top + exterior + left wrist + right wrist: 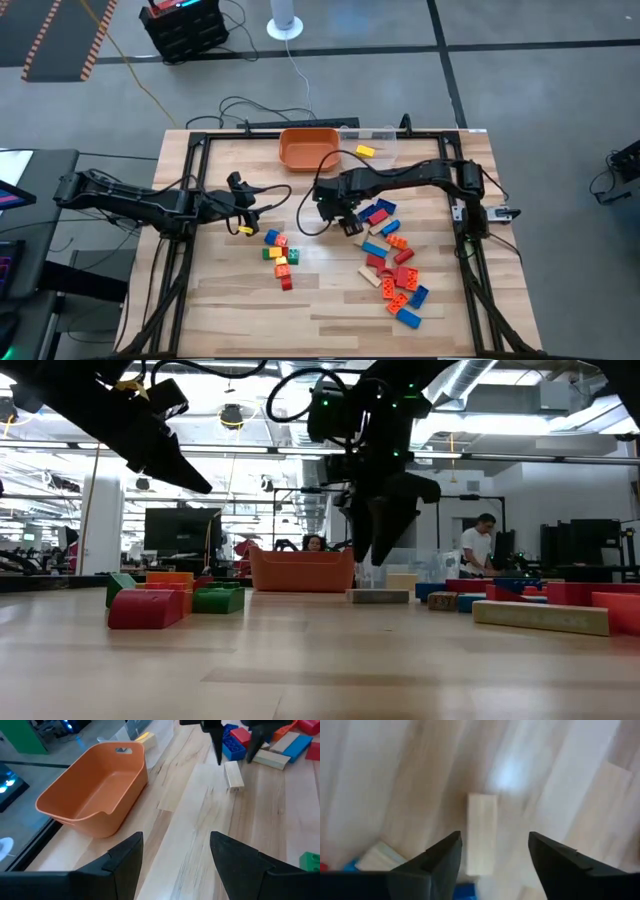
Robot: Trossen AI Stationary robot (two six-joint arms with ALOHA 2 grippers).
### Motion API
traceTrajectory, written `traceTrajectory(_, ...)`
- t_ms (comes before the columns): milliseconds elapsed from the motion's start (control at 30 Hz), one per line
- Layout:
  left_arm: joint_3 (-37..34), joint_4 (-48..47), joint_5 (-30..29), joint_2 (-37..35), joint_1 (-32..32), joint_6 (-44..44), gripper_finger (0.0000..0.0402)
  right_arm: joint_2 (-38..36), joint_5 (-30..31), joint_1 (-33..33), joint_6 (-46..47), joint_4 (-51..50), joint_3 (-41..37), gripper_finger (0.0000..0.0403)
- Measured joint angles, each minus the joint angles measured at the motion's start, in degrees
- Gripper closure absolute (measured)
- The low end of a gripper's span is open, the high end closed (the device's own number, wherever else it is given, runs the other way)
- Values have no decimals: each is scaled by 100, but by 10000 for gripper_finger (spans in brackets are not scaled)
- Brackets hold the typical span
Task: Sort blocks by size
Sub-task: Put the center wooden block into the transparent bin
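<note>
Blocks (pixel 392 270) lie in two groups on our worktop (pixel 330 310): a long scatter of red, blue, orange and tan bricks on the right half, and a small cluster (pixel 279 255) of blue, orange, yellow, green and red pieces nearer the middle. One yellow block (pixel 365 151) sits apart inside the clear container (pixel 385 140) at the far edge, just beside the orange bowl (pixel 308 148). Our right pincer (pixel 343 220) hangs over the upper end of the right-hand scatter, its fingers (pixel 440 865) spread apart and grasping nothing. Directly below it a tan rectangular block (pixel 481 832) lies flat on the wood between the two fingers, touching neither of them. From the left wrist we see that same tan block (pixel 233 774) resting just beside the blue and red bricks, with the right pincer's dark fingertips above it. Our left pincer (pixel 243 208) waits to the left of the small cluster, raised off the worktop, its fingers (pixel 125 860) parted and empty, facing the orange bowl (pixel 97 785). In the low view a person (pixel 475 545) stands in the room behind the worktop
</note>
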Motion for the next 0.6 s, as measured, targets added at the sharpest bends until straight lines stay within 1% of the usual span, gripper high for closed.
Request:
traceTrajectory(100,0,0,1,1,-1,-4,177,173,-144,56,83,83,-15,128)
traceTrajectory(167,0,4,0,1,-2,-4,177,255,-343,76,148,223,-17,127)
traceTrajectory(267,0,-9,2,-1,-7,-37,177,265,-535,67,327,416,-17,127)
traceTrajectory(333,2,-103,7,-1,-7,-79,177,204,-535,39,403,714,-188,127)
traceTrajectory(433,4,-198,7,-1,-11,-145,177,-30,-532,14,500,1516,-709,127)
traceTrajectory(600,2,-302,7,-1,-13,-207,177,-783,-535,-50,796,3321,-2085,127)
